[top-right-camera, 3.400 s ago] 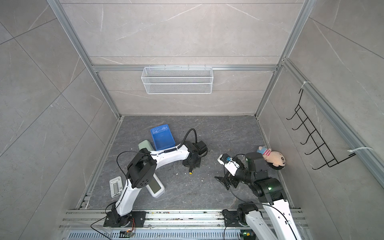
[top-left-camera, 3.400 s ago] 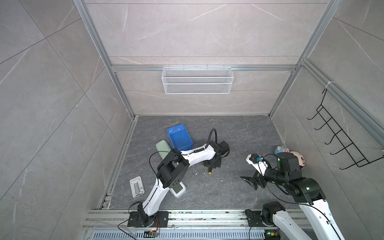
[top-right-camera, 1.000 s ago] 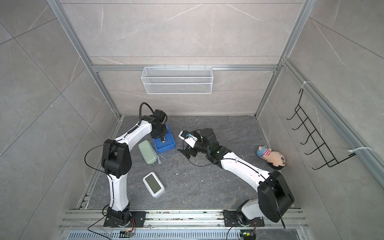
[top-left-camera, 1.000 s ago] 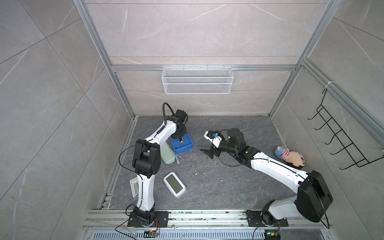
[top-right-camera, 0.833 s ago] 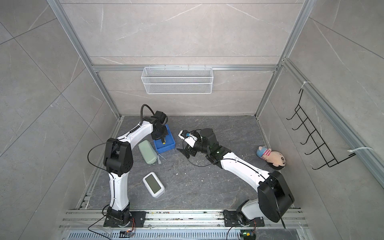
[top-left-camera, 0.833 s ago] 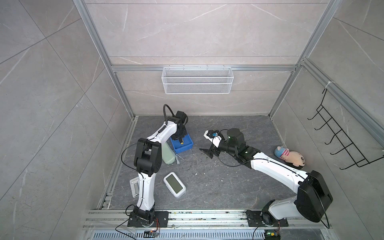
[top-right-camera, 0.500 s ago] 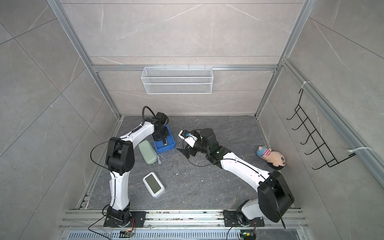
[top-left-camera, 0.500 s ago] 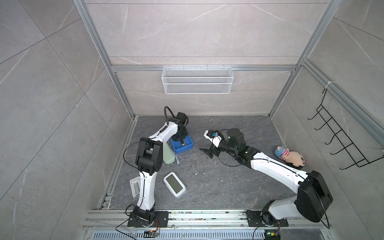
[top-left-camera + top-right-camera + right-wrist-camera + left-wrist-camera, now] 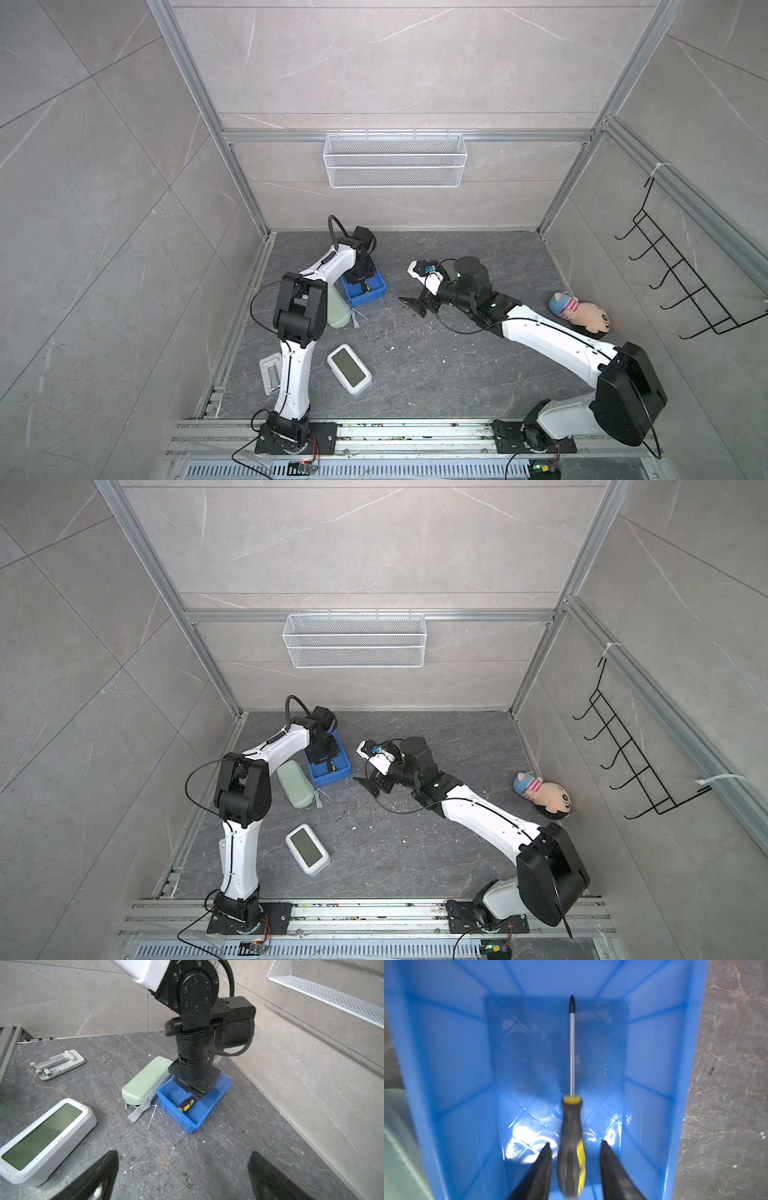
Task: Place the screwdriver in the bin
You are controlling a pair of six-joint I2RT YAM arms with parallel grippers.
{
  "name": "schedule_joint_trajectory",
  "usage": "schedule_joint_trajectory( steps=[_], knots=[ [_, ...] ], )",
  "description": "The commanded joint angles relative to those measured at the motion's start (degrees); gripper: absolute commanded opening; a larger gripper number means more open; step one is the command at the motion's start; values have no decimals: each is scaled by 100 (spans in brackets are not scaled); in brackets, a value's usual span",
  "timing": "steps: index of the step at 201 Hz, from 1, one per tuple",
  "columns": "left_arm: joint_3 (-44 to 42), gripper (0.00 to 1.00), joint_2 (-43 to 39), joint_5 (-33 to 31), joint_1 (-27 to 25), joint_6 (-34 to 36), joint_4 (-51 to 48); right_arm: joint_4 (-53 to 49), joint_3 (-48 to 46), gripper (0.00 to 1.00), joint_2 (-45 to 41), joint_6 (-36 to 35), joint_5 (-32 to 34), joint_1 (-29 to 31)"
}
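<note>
The blue bin (image 9: 374, 296) stands on the grey floor at the back left. In the left wrist view the screwdriver (image 9: 571, 1136), black-and-yellow handled with a thin shaft, lies lengthwise inside the bin (image 9: 446, 1053). My left gripper (image 9: 575, 1142) is down in the bin and open, with a gap showing on each side of the handle. The right wrist view shows the handle (image 9: 186, 1104) under the left gripper's body, inside the bin (image 9: 193, 1120). My right gripper (image 9: 182, 1165) is open and holds nothing, low over the floor right of the bin (image 9: 341, 773).
A pale green case (image 9: 337, 311) lies against the bin's left side. A white clock (image 9: 348, 369) and a phone stand (image 9: 270, 372) lie nearer the front left. A plush toy (image 9: 579, 313) is at the right wall, a wire basket (image 9: 395, 160) on the back wall.
My left gripper's jaws have parted and let go of the screwdriver, which now lies in the bin. The right arm has not moved in the last second.
</note>
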Motion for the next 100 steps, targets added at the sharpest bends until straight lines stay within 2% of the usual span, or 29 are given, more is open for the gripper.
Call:
schedule_joint_trajectory(
  steps=[1, 39, 55, 75, 78, 87, 89, 98, 100],
  knots=[
    [62, 47, -200, -24, 33, -1, -6, -124, -45, 99, -175, 0, 43, 67],
    [-53, 57, -594, -89, 19, 77, -12, -133, -109, 99, -269, 16, 67, 73],
    [-150, 68, -858, -153, 10, 148, 23, -77, -176, 99, -317, 63, 78, 69],
    [-224, 71, -1222, -146, 10, 331, 11, -48, -260, 99, -375, 165, 86, 78],
    [-244, 76, -1284, -165, 14, 356, 6, -35, -278, 99, -387, 179, 85, 73],
    [-325, 79, -1466, -224, 10, 414, -2, 33, -356, 99, -427, 239, 85, 73],
    [-347, 83, -1510, -250, 10, 430, 1, 60, -382, 99, -443, 255, 91, 76],
    [-438, 86, -1696, -336, 11, 495, -5, 116, -463, 99, -495, 314, 112, 87],
    [-458, 90, -1743, -366, 12, 516, -6, 120, -477, 99, -505, 318, 109, 80]
  ],
)
